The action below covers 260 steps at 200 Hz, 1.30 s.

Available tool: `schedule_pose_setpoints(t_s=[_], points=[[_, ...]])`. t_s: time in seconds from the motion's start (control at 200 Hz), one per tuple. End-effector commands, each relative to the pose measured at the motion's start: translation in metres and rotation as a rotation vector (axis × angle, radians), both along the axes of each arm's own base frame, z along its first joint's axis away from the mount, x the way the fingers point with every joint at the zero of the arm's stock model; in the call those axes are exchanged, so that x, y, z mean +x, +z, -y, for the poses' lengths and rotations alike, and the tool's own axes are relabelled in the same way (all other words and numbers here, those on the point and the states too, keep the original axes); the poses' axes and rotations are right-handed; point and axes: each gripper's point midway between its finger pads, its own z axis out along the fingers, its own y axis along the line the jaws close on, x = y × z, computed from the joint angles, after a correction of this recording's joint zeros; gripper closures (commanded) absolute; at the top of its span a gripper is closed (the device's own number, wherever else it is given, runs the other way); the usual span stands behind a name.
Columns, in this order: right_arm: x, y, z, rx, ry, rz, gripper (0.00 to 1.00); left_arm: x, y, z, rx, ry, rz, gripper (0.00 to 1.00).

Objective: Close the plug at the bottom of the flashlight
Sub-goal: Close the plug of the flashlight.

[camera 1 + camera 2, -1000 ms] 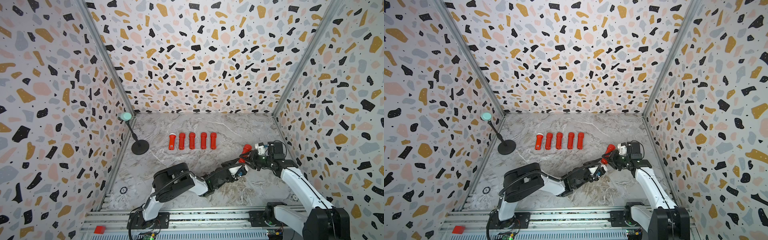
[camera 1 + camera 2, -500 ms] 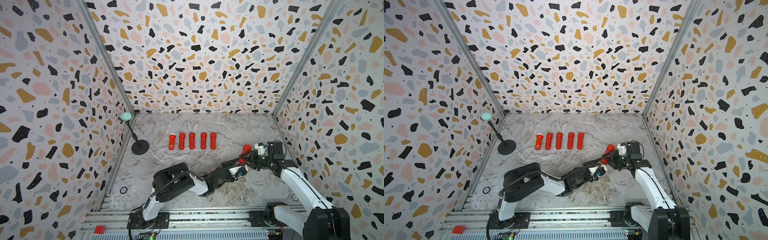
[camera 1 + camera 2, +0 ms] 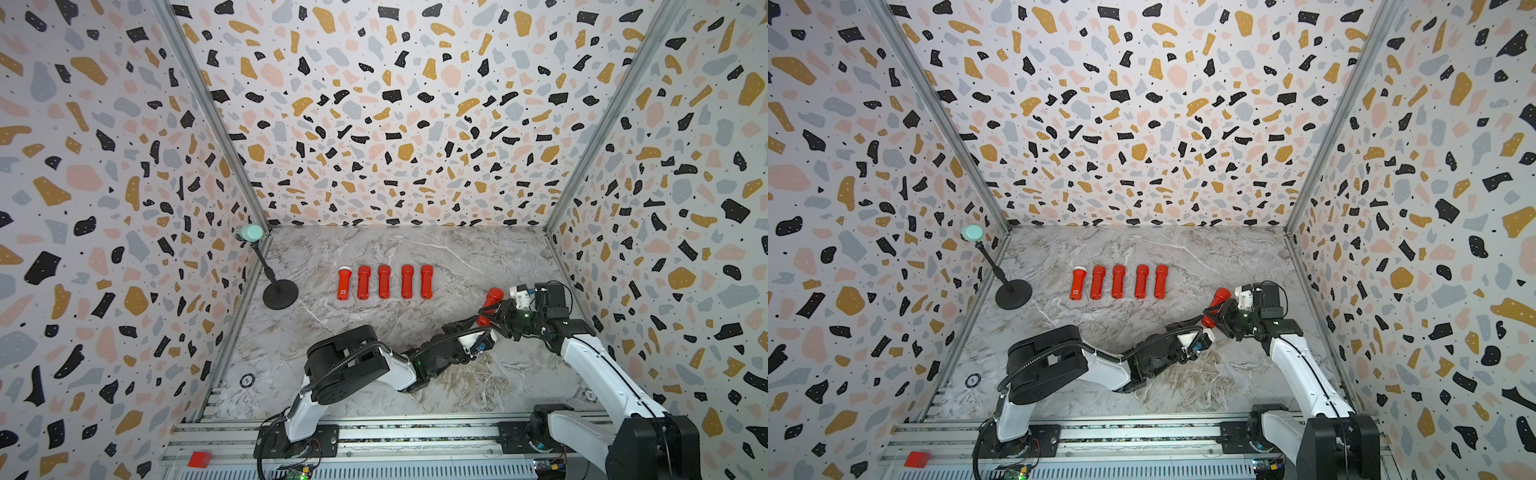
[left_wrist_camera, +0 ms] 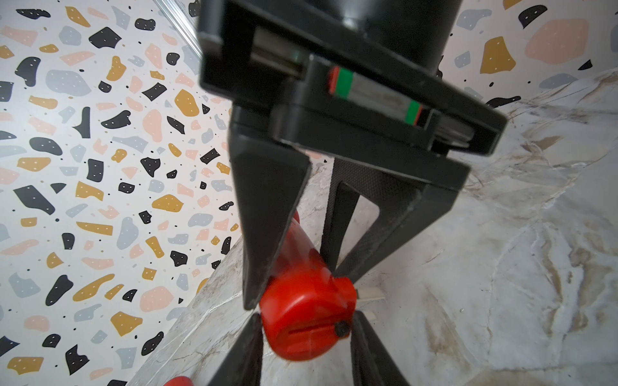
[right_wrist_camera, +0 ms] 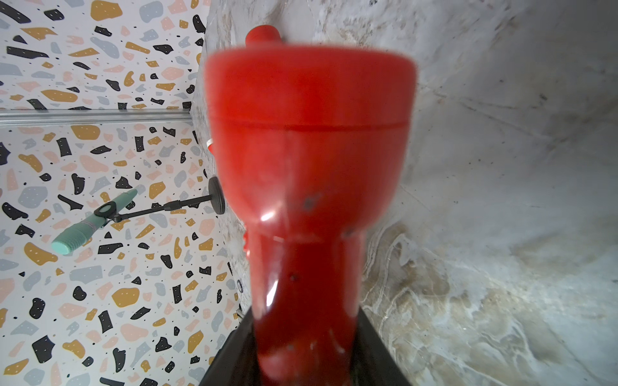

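So the right gripper is clamped tight around the middle of the flashlight and holds it up off the bench. It's tilted, with the wide head poking out past the fingertips. The left gripper is nearly closed, with its fingers sitting right up against either side of the bottom end. Can't tell if they're actually pinching it or just touching.

The left wrist view shows a slot and a dark dot on that end face. Honestly I can't say whether the plug is seated or not.

What worries me:
- The body is smooth, glossy plastic and only one gripper really has hold of it. A push along its length from the left gripper could slide it through the right gripper's jaws instead of pressing the plug home.
- The left fingers are on the sides of the end, not on its face. Squeezing there might do nothing to the plug, or they could skid off the rounded edge.
- An off-centre shove could twist the flashlight in the right gripper's grip, and then it drops onto the bench below.

The five spare flashlights are well away from both grippers, so no collision risk there.
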Motion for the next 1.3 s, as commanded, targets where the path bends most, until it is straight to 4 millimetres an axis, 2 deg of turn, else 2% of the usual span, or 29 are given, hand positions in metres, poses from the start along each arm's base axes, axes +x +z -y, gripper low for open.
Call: schedule_pose_setpoints(t_s=[0.0,1.296], points=[[-0.004,0.013,-0.011,0.027,0.052,0.043,1.00,0.001,0.019,0.006,-0.047,-0.011,0.023,0.60],[-0.008,0.009,-0.025,0.035,0.095,0.031,1.00,-0.005,0.026,0.010,-0.048,-0.028,0.042,0.64]])
